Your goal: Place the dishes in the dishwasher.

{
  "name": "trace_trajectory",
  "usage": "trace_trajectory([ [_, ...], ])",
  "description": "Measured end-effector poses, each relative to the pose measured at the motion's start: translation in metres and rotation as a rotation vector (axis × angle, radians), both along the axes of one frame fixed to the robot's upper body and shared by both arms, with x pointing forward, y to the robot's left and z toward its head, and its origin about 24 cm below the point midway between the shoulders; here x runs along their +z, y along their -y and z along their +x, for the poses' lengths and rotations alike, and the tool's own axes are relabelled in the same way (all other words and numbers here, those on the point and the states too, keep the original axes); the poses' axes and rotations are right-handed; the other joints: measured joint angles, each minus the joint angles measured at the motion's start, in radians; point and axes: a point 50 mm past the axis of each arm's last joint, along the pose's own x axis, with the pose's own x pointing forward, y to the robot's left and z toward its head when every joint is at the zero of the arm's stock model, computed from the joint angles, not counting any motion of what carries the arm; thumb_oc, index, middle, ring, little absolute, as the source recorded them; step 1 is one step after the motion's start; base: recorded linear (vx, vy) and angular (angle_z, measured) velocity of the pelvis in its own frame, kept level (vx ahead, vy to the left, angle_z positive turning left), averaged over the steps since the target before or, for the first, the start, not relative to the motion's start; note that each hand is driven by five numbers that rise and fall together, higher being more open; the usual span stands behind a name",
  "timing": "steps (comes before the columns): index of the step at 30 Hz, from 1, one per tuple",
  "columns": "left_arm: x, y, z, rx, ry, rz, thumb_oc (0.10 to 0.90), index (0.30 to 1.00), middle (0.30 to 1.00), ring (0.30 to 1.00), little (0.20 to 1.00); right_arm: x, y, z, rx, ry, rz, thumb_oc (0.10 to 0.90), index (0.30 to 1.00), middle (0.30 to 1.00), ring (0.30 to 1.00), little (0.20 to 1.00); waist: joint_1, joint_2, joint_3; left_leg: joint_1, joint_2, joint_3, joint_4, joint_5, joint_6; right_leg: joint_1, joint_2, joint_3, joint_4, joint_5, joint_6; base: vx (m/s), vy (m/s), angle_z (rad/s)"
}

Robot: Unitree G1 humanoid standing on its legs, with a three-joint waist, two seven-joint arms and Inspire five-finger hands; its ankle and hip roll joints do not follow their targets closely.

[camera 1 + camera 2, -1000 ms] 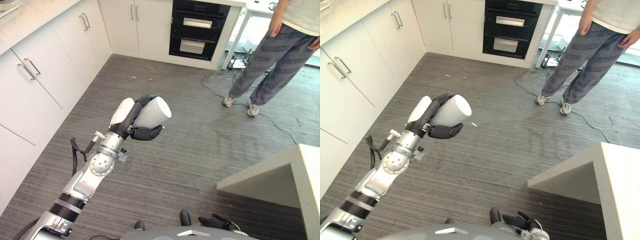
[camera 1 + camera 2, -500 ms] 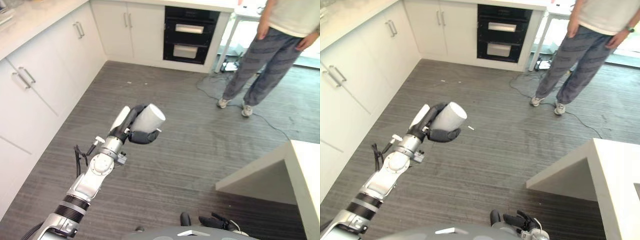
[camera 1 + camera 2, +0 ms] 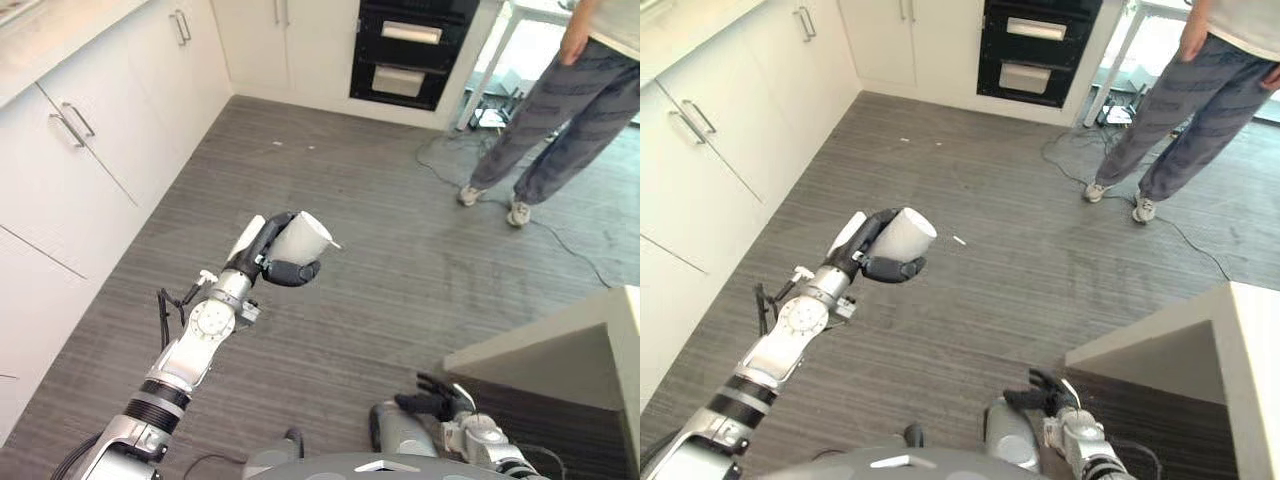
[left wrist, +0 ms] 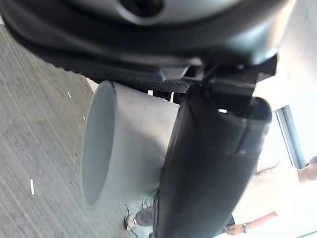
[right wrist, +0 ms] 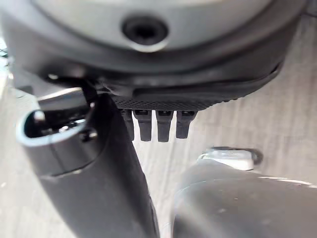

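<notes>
Cup (image 3: 303, 238) lies tilted and empty in the left hand's (image 3: 272, 252) curled grip; right hand (image 5: 163, 124) hangs relaxed.

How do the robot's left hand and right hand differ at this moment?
The left hand is raised out in front over the grey floor, while the right hand hangs low beside the robot. The left hand's fingers curl around a white cup, while the right hand holds nothing, fingers relaxed. Both hands are dark.

White cabinets (image 3: 90, 150), black oven (image 3: 410, 50), person (image 3: 560, 110) standing beyond.
</notes>
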Motion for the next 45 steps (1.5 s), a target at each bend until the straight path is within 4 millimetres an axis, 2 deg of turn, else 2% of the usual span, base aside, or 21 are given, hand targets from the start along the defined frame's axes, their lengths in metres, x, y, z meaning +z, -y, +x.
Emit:
trace_trajectory([
  [6, -0.009, 0.017, 0.0, -0.031, -0.015, 0.024, 0.4, 0.3, 0.3, 0.3, 0.3, 0.01, -0.01, 0.0, 0.04, 0.099, 0.004, 0.8, 0.9, 0.9, 0.9, 0.9, -0.095, -0.026, 0.011, 0.039, -0.024, -0.15, 0.028, -0.093, -0.02, -0.107, 0.071, -0.049, -0.296, 0.021, 0.004, 0.67, -0.103, 0.77],
  [8, -0.029, 0.024, -0.018, -0.052, -0.085, 0.015, 0.4, 0.3, 0.3, 0.3, 0.3, -0.003, -0.001, -0.024, -0.014, 0.001, -0.004, 0.8, 0.9, 0.9, 0.9, 0.9, -0.091, 0.003, -0.026, 0.192, -0.011, -0.166, -0.03, -0.129, -0.064, -0.107, 0.071, -0.11, -0.054, -0.029, -0.108, 0.91, -0.226, 0.74],
  [10, -0.044, 0.029, -0.034, -0.062, -0.147, -0.013, 0.4, 0.3, 0.3, 0.3, 0.3, -0.006, 0.01, -0.029, -0.053, -0.019, -0.028, 0.8, 0.9, 0.9, 0.9, 0.9, -0.102, 0.029, -0.056, 0.091, -0.011, -0.127, 0.361, -0.188, -0.198, -0.061, 0.066, -0.155, 0.05, -0.038, -0.172, 0.64, -0.262, 0.35],
  [12, -0.046, 0.028, -0.038, -0.065, -0.161, -0.02, 0.4, 0.3, 0.3, 0.3, 0.3, -0.004, 0.019, -0.02, -0.009, -0.023, -0.074, 0.8, 0.9, 0.9, 0.9, 0.9, -0.077, 0.039, -0.068, -0.175, 0.0, -0.123, 0.9, 0.017, -0.335, 0.032, 0.071, -0.156, 0.005, -0.069, -0.254, 0.71, -0.426, 0.0],
  [14, -0.04, 0.02, -0.037, -0.036, -0.129, -0.044, 0.4, 0.3, 0.3, 0.3, 0.3, -0.007, 0.026, -0.019, -0.036, -0.051, -0.092, 0.8, 0.9, 0.9, 0.9, 0.9, -0.009, -0.042, -0.043, -0.482, 0.053, 0.129, 1.348, 0.137, -0.201, 0.18, 0.071, -0.074, -0.068, -0.104, -0.257, 0.98, -0.324, -0.52],
  [16, -0.037, 0.015, -0.033, -0.036, -0.131, -0.007, 0.4, 0.3, 0.3, 0.3, 0.3, -0.01, 0.023, -0.022, -0.041, -0.067, -0.096, 0.8, 0.9, 0.9, 0.9, 0.9, -0.024, -0.073, -0.033, -0.533, 0.029, 0.158, 1.25, 0.107, -0.202, 0.279, 0.061, -0.067, -0.148, -0.106, -0.258, 0.77, -0.107, -0.49],
  [17, -0.029, 0.004, -0.027, -0.014, -0.091, -0.003, 0.4, 0.3, 0.3, 0.3, 0.3, -0.014, 0.022, -0.028, -0.055, -0.102, -0.091, 0.8, 0.9, 0.9, 0.9, 0.9, 0.031, -0.124, -0.015, -0.564, 0.062, 0.337, 0.844, 0.057, -0.103, 0.481, 0.06, 0.016, -0.363, -0.094, -0.185, 0.86, 0.14, -0.94],
  [22, -0.043, -0.012, -0.035, 0.072, -0.14, -0.007, 0.4, 0.3, 0.3, 0.3, 0.3, -0.017, 0.049, -0.055, -0.013, -0.196, -0.182, 0.8, 0.9, 0.9, 0.9, 0.9, 0.018, -0.038, -0.057, -0.527, 0.01, 0.269, 0.059, 0.124, -0.07, 0.745, 0.124, 0.012, -0.469, -0.13, -0.121, 0.85, 0.085, -0.81],
  [24, -0.056, -0.012, -0.036, 0.11, -0.197, 0.001, 0.4, 0.3, 0.3, 0.3, 0.3, -0.033, 0.043, -0.101, -0.078, -0.341, -0.153, 0.8, 0.9, 0.9, 0.9, 0.9, -0.01, -0.099, -0.098, -0.446, -0.027, 0.451, 0.093, 0.173, 0.101, 0.836, 0.073, -0.023, -0.326, -0.143, -0.108, 0.99, 0.111, 0.13],
  [28, -0.056, 0.005, -0.04, 0.036, -0.2, -0.014, 0.4, 0.3, 0.3, 0.3, 0.3, -0.038, 0.043, -0.134, -0.103, -0.447, -0.15, 0.8, 0.9, 0.9, 0.9, 0.9, -0.003, -0.064, -0.093, -0.364, -0.029, 0.32, 0.145, 0.205, 0.091, 0.643, -0.028, -0.014, 0.06, -0.221, -0.066, 0.81, 0.088, -0.34],
  [30, -0.039, 0.014, -0.027, -0.043, -0.149, 0.038, 0.4, 0.3, 0.3, 0.3, 0.3, -0.043, 0.025, -0.159, -0.116, -0.491, -0.094, 0.8, 0.9, 0.9, 0.9, 0.9, -0.036, -0.09, -0.094, -0.224, -0.096, 0.279, 0.182, 0.054, 0.033, 0.418, -0.156, -0.023, 0.538, 0.161, -0.015, 1.13, 0.141, 0.39],
  [32, 0.007, 0.05, 0.001, -0.155, 0.05, -0.011, 0.4, 0.3, 0.3, 0.3, 0.3, -0.049, 0.018, -0.161, -0.133, -0.576, -0.075, 0.8, 0.9, 0.9, 0.9, 0.9, -0.095, -0.055, -0.041, -0.124, -0.087, 0.188, 0.215, -0.07, 0.028, 0.083, -0.077, 0.073, 0.869, 0.054, -0.085, 0.93, 0.022, 1.0],
  [33, 0.02, 0.06, 0.003, -0.185, 0.097, -0.035, 0.4, 0.3, 0.3, 0.3, 0.3, -0.047, 0.023, -0.154, -0.115, -0.546, -0.079, 0.8, 0.9, 0.9, 0.9, 0.9, -0.13, 0.013, -0.037, -0.099, -0.049, 0.146, 0.176, -0.086, 0.029, -0.04, -0.035, 0.06, 0.779, -0.032, -0.12, 0.25, -0.026, 0.44],
  [35, 0.02, 0.06, 0.003, -0.185, 0.097, -0.035, 0.4, 0.3, 0.3, 0.3, 0.3, -0.047, 0.023, -0.154, -0.115, -0.546, -0.079, 0.8, 0.9, 0.9, 0.9, 0.9, -0.13, 0.013, -0.037, -0.099, -0.049, 0.146, 0.176, -0.086, 0.029, -0.04, -0.035, 0.06, 0.779, -0.032, -0.12, 0.28, -0.027, 0.33],
  [38, 0.039, 0.067, 0.008, -0.236, 0.183, -0.041, 0.4, 0.3, 0.3, 0.3, 0.3, -0.046, 0.022, -0.156, -0.144, -0.523, -0.043, 0.8, 0.9, 0.9, 0.9, 0.9, -0.201, -0.004, -0.004, 0.262, 0.027, 0.144, -0.074, -0.068, 0.021, -0.217, 0.012, 0.026, 0.233, -0.065, -0.042, 0.98, -0.153, 0.57],
  [39, 0.035, 0.071, 0.003, -0.256, 0.173, -0.031, 0.4, 0.3, 0.3, 0.3, 0.3, -0.046, 0.025, -0.169, -0.218, -0.546, -0.042, 0.8, 0.9, 0.9, 0.9, 0.9, -0.218, -0.004, -0.051, 0.319, 0.079, 0.144, -0.038, -0.163, -0.03, -0.238, 0.016, -0.073, 0.013, -0.092, 0.08, 0.43, -0.135, 0.67],
  [40, 0.025, 0.077, -0.001, -0.275, 0.129, -0.002, 0.4, 0.3, 0.3, 0.3, 0.3, -0.045, 0.033, -0.169, -0.247, -0.565, -0.068, 0.8, 0.9, 0.9, 0.9, 0.9, -0.196, -0.02, -0.051, 0.307, 0.152, 0.121, 0.151, -0.168, -0.128, -0.249, -0.006, -0.2, 0.152, 0.018, -0.064, 0.43, -0.135, 0.67],
  [42, 0.025, 0.077, -0.001, -0.275, 0.129, -0.002, 0.4, 0.3, 0.3, 0.3, 0.3, -0.045, 0.033, -0.169, -0.247, -0.565, -0.068, 0.8, 0.9, 0.9, 0.9, 0.9, -0.196, -0.02, -0.051, 0.307, 0.152, 0.121, 0.151, -0.168, -0.128, -0.249, -0.006, -0.2, 0.152, 0.018, -0.064, 0.49, -0.129, 0.1],
  [43, 0.002, 0.077, -0.005, -0.306, 0.021, 0.069, 0.4, 0.3, 0.3, 0.3, 0.3, -0.045, 0.044, -0.15, -0.261, -0.563, -0.107, 0.8, 0.9, 0.9, 0.9, 0.9, -0.174, -0.038, -0.043, 0.142, 0.196, 0.015, 0.583, 0.063, -0.328, -0.12, -0.03, -0.308, 0.203, -0.08, -0.025, 0.78, -0.198, 0.01],
  [44, 0.002, 0.077, -0.005, -0.306, 0.021, 0.069, 0.4, 0.3, 0.3, 0.3, 0.3, -0.045, 0.044, -0.15, -0.261, -0.563, -0.107, 0.8, 0.9, 0.9, 0.9, 0.9, -0.174, -0.038, -0.043, 0.142, 0.196, 0.015, 0.583, 0.063, -0.328, -0.12, -0.03, -0.308, 0.203, -0.08, -0.025, 0.98, -0.16, 0.07],
  [45, -0.01, 0.061, -0.008, -0.206, -0.016, -0.028, 0.4, 0.3, 0.3, 0.3, 0.3, -0.041, 0.057, -0.122, -0.385, -0.501, -0.095, 0.8, 0.9, 0.9, 0.9, 0.9, -0.191, -0.103, -0.031, -0.062, 0.114, 0.033, 1.013, 0.425, -0.329, 0.016, 0.027, -0.233, 0.13, -0.065, -0.369, 0.4, 0.076, -0.44],
])
